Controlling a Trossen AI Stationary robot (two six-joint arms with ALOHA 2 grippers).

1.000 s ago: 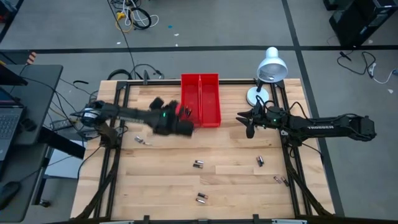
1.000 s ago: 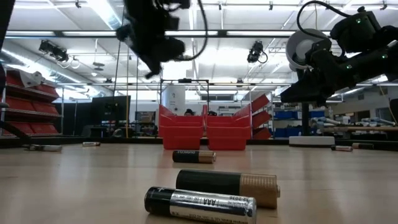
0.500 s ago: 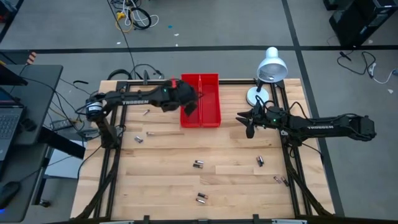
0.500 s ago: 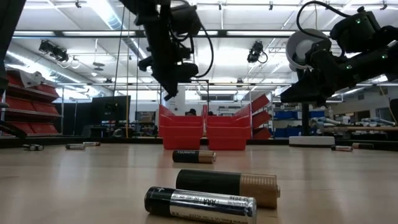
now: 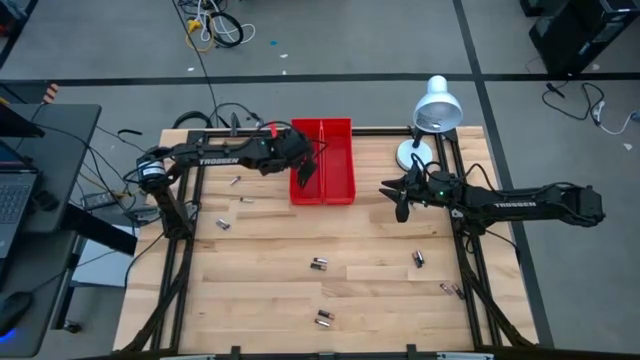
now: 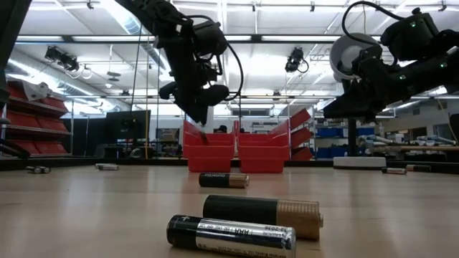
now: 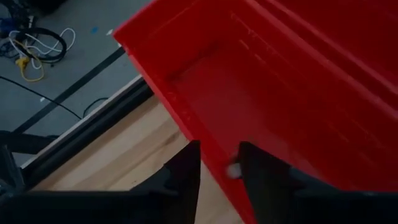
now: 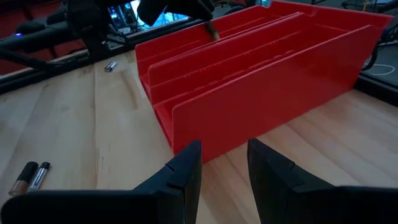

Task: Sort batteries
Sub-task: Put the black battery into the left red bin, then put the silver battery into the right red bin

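Observation:
The red bin [image 5: 322, 160] with two long compartments stands at the table's far middle. My left gripper [image 5: 307, 168] hovers low over the near end of the bin's left compartment [image 7: 205, 93], part open, with a small battery [image 8: 213, 31] coming loose. My right gripper [image 5: 398, 195] waits, open, to the right of the bin, aimed at its wall [image 8: 249, 106]. Loose batteries lie on the wood: three left of the bin [image 5: 237, 181] [image 5: 245, 199] [image 5: 222, 224], and others in the middle [image 5: 319, 264], to the right [image 5: 419, 259] [image 5: 450, 290] and near the front [image 5: 323, 319]. My left gripper has the battery beside only one of its two parted fingers, coming from above and slanting down. The battery is below the fingertips [image 6: 204, 135], over the bin. In the left wrist view only its pale end [image 7: 233, 169] shows beside one finger.
A white desk lamp [image 5: 432, 110] stands at the table's far right corner. Black frame rails run along the table's left and right sides. Two batteries lie close to the low camera [image 6: 233, 235], another farther back [image 6: 224, 180]. Bare wood lies between the scattered batteries.
My left gripper has swung from the table in front of the bin's left corner toward the far edge, over the bin's left compartment. It has then come down toward the bin. My right arm has kept still.

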